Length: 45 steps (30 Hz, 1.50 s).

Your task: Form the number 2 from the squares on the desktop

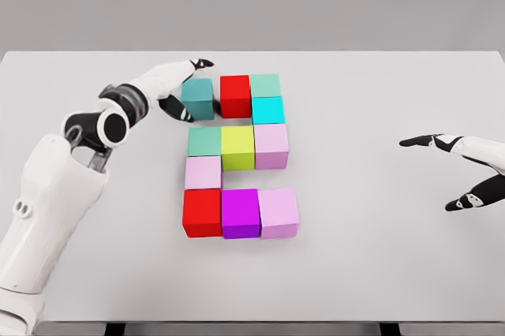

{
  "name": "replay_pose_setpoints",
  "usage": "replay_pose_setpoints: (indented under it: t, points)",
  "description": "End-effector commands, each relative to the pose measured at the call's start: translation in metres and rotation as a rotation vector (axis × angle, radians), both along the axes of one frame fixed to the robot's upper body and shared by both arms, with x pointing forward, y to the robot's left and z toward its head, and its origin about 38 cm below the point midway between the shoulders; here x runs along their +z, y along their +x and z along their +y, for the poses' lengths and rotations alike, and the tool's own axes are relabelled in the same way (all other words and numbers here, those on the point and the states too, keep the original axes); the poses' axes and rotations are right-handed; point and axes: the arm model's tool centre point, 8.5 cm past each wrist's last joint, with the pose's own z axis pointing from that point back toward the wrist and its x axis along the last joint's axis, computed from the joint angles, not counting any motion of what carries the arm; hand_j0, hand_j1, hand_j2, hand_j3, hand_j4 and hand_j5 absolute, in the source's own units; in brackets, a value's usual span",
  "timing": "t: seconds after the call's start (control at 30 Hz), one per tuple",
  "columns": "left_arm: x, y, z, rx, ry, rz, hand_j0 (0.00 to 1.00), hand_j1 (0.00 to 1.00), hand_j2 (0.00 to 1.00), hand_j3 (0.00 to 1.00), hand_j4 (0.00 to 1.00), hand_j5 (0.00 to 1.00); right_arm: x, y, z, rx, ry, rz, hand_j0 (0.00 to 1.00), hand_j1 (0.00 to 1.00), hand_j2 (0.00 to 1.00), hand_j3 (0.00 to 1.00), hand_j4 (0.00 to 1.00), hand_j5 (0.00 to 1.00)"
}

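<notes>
On the white worktop (379, 257) the cubes formed a blocky 2. The top row held a teal cube (198, 98), a red cube (235, 95) and a pale green cube (266, 84), with a cyan cube (268, 110) just below the green one. The middle row ran green cube (204, 141), yellow cube (237, 147), pink cube (271, 145). A smaller pink cube (203, 172) sat under the left end of that row. The bottom row read red (202, 212), magenta (241, 212), pale pink (278, 211), all touching.

The left robot hand (183, 87) reached in from the left and was open around the teal cube, a finger (203, 62) over its far edge and dark fingers (175, 107) against its left side. That cube sat slightly skewed, a little apart from the red one.

The right robot hand (465, 170) hovered well off to the right, its fingers (422, 140) spread and holding nothing
</notes>
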Motion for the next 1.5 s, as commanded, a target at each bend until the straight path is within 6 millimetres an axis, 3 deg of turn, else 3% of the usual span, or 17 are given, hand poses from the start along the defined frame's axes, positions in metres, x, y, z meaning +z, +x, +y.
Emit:
replay_pose_setpoints:
  t: [0.0, 0.2, 0.33, 0.57, 0.73, 0.93, 1.2, 1.47]
  points:
    - [0.03, -0.005, 0.015, 0.002, 0.012, -0.085, 1.0, 1.0, 1.0, 1.0, 1.0, 1.0, 0.0, 0.001, -0.002, -0.009, 0.005, 0.003, 1.0, 1.0, 1.0, 1.0, 1.0, 1.0]
    - [0.038, -0.023, 0.07, -0.038, 0.153, -0.115, 1.0, 1.0, 1.0, 1.0, 1.0, 1.0, 0.001, 0.001, -0.006, -0.017, -0.006, 0.005, 1.0, 1.0, 1.0, 1.0, 1.0, 1.0]
    - [0.021, -0.031, 0.084, -0.072, 0.251, -0.072, 1.0, 1.0, 1.0, 1.0, 1.0, 1.0, 0.001, 0.001, -0.006, -0.017, -0.006, 0.005, 1.0, 1.0, 1.0, 1.0, 1.0, 1.0]
    - [0.025, -0.021, 0.109, -0.029, 0.268, -0.043, 1.0, 1.0, 1.0, 1.0, 1.0, 1.0, 0.001, 0.001, -0.006, -0.016, -0.007, 0.005, 1.0, 1.0, 1.0, 1.0, 1.0, 1.0]
    - [0.01, -0.02, 0.085, -0.105, 0.326, -0.01, 1.0, 1.0, 1.0, 1.0, 1.0, 1.0, 0.001, 0.001, -0.006, -0.016, -0.007, 0.005, 1.0, 1.0, 1.0, 1.0, 1.0, 1.0]
    - [0.0, -0.018, 0.1, -0.087, 0.375, 0.032, 1.0, 1.0, 1.0, 1.0, 1.0, 1.0, 0.0, 0.001, -0.004, -0.015, -0.001, 0.005, 1.0, 1.0, 1.0, 1.0, 1.0, 1.0]
    - [-0.003, -0.016, 0.086, -0.245, 0.494, 0.052, 1.0, 1.0, 1.0, 1.0, 1.0, 1.0, 0.0, 0.0, -0.004, -0.013, -0.002, 0.006, 1.0, 1.0, 1.0, 1.0, 1.0, 1.0]
    - [-0.01, -0.01, 0.086, -0.309, 0.511, 0.097, 1.0, 1.0, 1.0, 1.0, 1.0, 1.0, -0.001, 0.0, -0.003, -0.013, 0.004, 0.006, 1.0, 1.0, 1.0, 1.0, 1.0, 1.0]
